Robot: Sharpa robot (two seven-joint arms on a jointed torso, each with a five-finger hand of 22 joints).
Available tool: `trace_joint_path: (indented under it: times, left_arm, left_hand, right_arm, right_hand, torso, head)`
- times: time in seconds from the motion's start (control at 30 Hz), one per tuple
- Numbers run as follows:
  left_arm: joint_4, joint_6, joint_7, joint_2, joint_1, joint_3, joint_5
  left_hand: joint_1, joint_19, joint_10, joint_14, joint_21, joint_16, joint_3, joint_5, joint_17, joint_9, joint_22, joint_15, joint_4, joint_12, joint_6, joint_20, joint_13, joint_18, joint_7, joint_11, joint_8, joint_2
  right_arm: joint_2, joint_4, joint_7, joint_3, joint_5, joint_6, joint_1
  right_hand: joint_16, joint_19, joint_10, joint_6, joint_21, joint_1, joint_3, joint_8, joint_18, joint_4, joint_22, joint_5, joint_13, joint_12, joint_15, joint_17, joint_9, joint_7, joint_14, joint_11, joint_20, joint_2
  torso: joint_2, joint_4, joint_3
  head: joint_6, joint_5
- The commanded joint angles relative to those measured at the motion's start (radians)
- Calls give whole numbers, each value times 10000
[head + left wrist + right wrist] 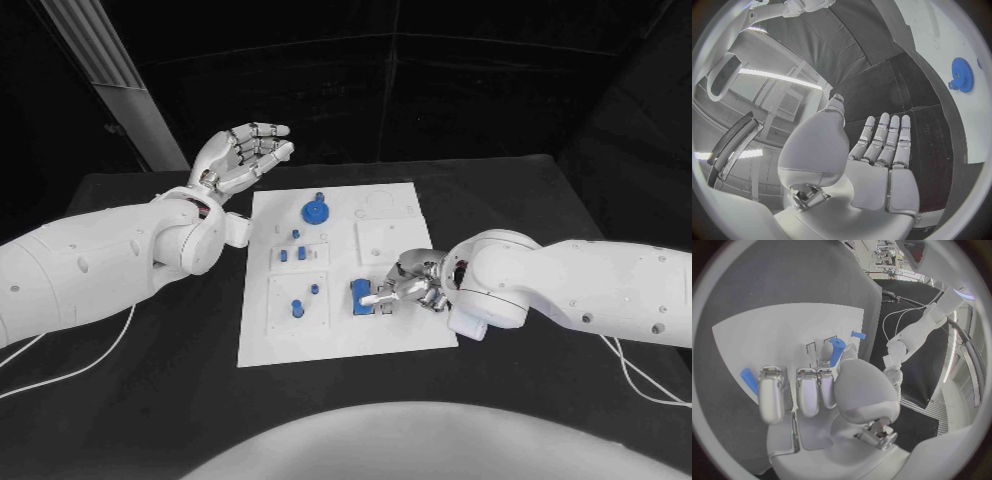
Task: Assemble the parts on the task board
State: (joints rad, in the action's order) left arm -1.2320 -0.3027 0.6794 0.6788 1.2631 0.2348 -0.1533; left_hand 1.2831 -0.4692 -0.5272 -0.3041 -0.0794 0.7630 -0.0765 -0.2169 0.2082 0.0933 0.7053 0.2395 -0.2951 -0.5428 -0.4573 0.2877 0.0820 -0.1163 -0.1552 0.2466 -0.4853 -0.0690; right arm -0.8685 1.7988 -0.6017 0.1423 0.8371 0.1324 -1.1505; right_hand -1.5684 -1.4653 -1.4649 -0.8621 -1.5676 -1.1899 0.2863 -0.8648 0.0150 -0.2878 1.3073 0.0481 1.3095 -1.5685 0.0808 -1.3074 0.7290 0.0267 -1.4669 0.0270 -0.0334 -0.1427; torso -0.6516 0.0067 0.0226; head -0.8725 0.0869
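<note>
The white task board [389, 330] lies in the middle of the table. A blue gear [313, 211] [961, 75] sits near its far edge, and small blue pegs [293, 252] stand in its middle slots. My right hand [408, 283] [817, 390] hovers low over the board's near right part, beside a blue block [361, 296]. It pinches a blue peg [836, 351] between thumb and a finger. My left hand [248, 150] [879, 150] is raised beyond the board's far left corner, fingers straight, holding nothing.
Another blue peg [299, 306] [748, 380] stands in the near left panel, and a short blue piece [858, 334] lies farther along the board. Black table [173, 390] surrounds the board. White cables [72, 360] trail at both sides.
</note>
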Motion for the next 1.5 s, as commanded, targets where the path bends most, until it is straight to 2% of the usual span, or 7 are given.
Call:
trace_joint_path:
  times: [0.03, 0.33, 0.67, 0.83, 0.97, 1.3, 1.5]
  left_arm:
    - [-12, 105, 1798, 1, 13, -7, 19]
    - [-15, 104, 1798, -1, 13, -7, 19]
    - [-13, 116, 1799, -12, 13, -7, 19]
    - [-14, 114, 1797, -10, 13, -7, 19]
    - [-16, 113, 1797, -10, 13, -7, 19]
    - [-8, 121, 1786, -18, 13, -7, 19]
    - [-5, 140, 1783, -4, 12, -7, 19]
  left_hand:
    - [2, 42, 72, 89, 46, 36, 77, -66, -9, -14, -14, -4, -2, -56, 85, 25, -9, 113, -1321, 26, -36, 127]
    - [2, 42, 72, 89, 46, 36, 77, -66, -9, -14, -14, -4, -2, -56, 85, 25, -9, 113, -1321, 26, -36, 127]
    - [4, 47, 77, 92, 46, 49, 78, -68, -26, -18, -17, -4, -1, -73, 92, 25, -16, 114, -1321, 26, -52, 139]
    - [4, 47, 77, 92, 46, 49, 78, -68, -26, -18, -17, -4, -1, -73, 92, 25, -16, 114, -1321, 26, -52, 139]
    - [4, 47, 77, 92, 46, 49, 78, -68, -26, -18, -17, -4, -1, -73, 92, 25, -16, 114, -1321, 26, -52, 139]
    - [4, 47, 77, 92, 46, 49, 78, -68, -26, -18, -17, -4, -1, -73, 92, 25, -16, 114, -1321, 26, -52, 139]
    - [4, 47, 77, 92, 46, 49, 78, -68, -26, -18, -17, -4, -1, -73, 92, 25, -16, 114, -1321, 26, -52, 139]
  right_arm:
    - [110, -81, -97, -1, 12, -362, -9]
    - [262, -202, -107, 0, 12, -320, -9]
    - [350, -329, -162, 0, 59, -317, -8]
    - [366, -366, -171, 0, 96, -298, -8]
    - [371, -378, -176, 1, 109, -297, -7]
    - [350, -352, -144, 2, 118, -247, -6]
    - [-35, 24, 335, 0, 120, 567, -6]
  right_hand:
    - [-24, -1054, -1059, 93, -32, -10, 53, -55, -150, 9, 2634, -2, 2613, -23, 76, -2634, 44, 0, -1039, 58, 96, -148]
    - [-24, -1054, -1059, 123, -32, -39, 60, -102, -150, 1, 2634, -1, 2613, -23, 78, -2634, 117, -9, -1039, 65, 99, -259]
    - [-24, -1054, -1059, 201, -32, -676, -183, -195, -150, 176, 2634, 55, 2613, -23, 81, -2634, 353, -35, -1039, 86, 99, -672]
    - [-24, -1054, -1059, 256, -32, -1079, -385, -152, -150, 192, 2634, 286, 2613, -23, 79, -2634, 457, -45, -1039, 90, 93, -1004]
    - [-24, -1054, -1059, 269, -32, -1222, -427, -127, -150, 187, 2634, 446, 2613, -23, 79, -2634, 494, -45, -1039, 93, 94, -1070]
    - [-24, -1054, -1059, 287, -32, -1364, -415, -107, -150, 218, 2634, 501, 2613, -23, 83, -2634, 533, -43, -1039, 90, 95, -1012]
    - [-24, -1054, -1059, 518, -32, -1414, -222, 157, -150, 184, 2634, 608, 2613, -23, 66, -2634, 482, 50, -1039, 21, 88, -718]
  torso:
    - [-9, -2, 1]
    - [-4, -7, 3]
    - [-1, -2, 0]
    - [-2, -3, 0]
    - [-8, -4, 0]
    - [-3, -13, 0]
    - [1, -28, -9]
  head:
    - [-1, 9]
    - [-1, 8]
    - [-1, 12]
    - [-1, -3]
    - [-1, 6]
    - [-1, 9]
    - [-1, 24]
